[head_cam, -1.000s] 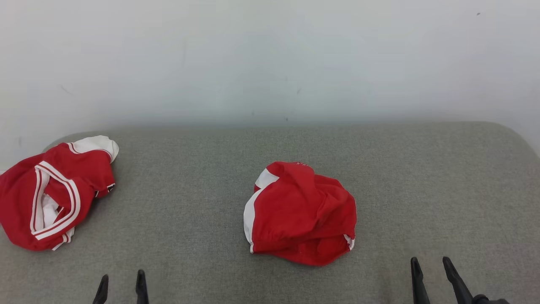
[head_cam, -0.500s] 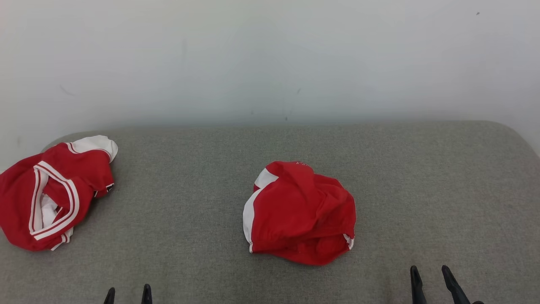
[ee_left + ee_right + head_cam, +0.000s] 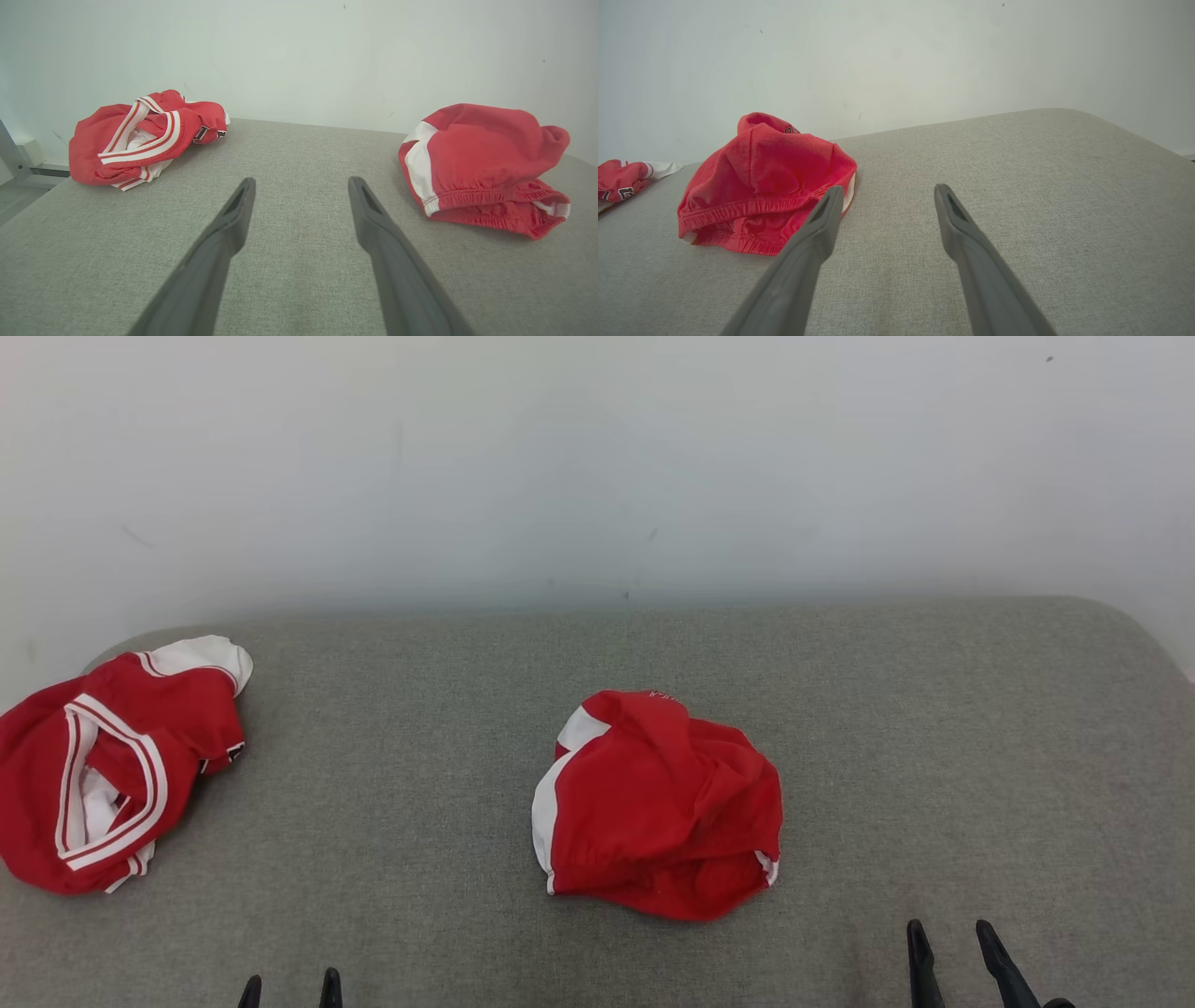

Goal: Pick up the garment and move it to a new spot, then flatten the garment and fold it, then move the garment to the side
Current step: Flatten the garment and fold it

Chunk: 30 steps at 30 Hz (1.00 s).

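A: Where is the piece to be moved?

B: The crumpled red cloth garment with white side panels (image 3: 658,807) lies in a rounded heap at the middle of the grey woven padded surface (image 3: 934,728), ahead of both arms and touched by neither. A second red garment with white striped trim (image 3: 103,770) sits well apart at the left end, near the pale wall (image 3: 597,457).

A: And the pincers?

B: The left gripper (image 3: 301,184) has its two long dark fingers spread wide, with nothing between them, low over bare weave. The right gripper (image 3: 888,190) is equally wide and empty. From the head camera it stands clear of the heap, to its near right.

A: How will it handle?

B: Light and limp, I'd judge. It looks like thin matte knit with no stiffness, so it should sag from whatever point is pinched. It looks neither slippery nor fragile, though the coarse weave beneath may drag on it.

A: Where to take hold?

B: I'd take the gathered elastic band (image 3: 752,206) along the near edge. It is thicker and puckered, a ridge the fingers can bite. With one gripper toward each end, it should hang open. The folds hide how the layers lie, so a pinch may catch several together.
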Available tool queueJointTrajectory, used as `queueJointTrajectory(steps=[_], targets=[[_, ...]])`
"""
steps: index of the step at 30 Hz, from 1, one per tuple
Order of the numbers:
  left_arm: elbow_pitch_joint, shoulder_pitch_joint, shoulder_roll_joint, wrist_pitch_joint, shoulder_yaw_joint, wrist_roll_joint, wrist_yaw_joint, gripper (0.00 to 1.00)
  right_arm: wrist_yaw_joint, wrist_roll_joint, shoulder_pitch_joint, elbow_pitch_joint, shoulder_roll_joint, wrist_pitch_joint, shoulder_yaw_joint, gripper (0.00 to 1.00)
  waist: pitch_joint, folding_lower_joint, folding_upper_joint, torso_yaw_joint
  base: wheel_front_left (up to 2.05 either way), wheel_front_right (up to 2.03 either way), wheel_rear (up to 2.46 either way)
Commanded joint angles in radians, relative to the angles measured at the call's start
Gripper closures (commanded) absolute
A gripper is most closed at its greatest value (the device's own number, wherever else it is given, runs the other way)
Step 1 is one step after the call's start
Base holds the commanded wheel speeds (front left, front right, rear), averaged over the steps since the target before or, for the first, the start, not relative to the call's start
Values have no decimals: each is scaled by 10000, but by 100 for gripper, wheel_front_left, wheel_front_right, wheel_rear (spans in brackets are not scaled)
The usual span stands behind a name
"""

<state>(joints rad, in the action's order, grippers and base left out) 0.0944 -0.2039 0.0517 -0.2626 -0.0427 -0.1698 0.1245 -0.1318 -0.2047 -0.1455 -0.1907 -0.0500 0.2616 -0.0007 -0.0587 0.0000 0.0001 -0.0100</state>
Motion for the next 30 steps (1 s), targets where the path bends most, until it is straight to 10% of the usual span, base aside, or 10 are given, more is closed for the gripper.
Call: queueJointTrajectory(steps=[1,20,30], targets=[[-27,5,-20,-34,14,-23,52,0,21,-105,51,6,-7,45,-23,0,-5,0,-1,4,0,0,0],[-37,53,-22,-34,157,-93,67,0,22,72,131,42,-7,33,100,0,59,0,-1,-395,0,0,0],[1286,1021,-14,-34,2727,-1008,59,0,22,554,175,89,-7,-232,228,0,306,0,-1,-1271,0,0,0]])
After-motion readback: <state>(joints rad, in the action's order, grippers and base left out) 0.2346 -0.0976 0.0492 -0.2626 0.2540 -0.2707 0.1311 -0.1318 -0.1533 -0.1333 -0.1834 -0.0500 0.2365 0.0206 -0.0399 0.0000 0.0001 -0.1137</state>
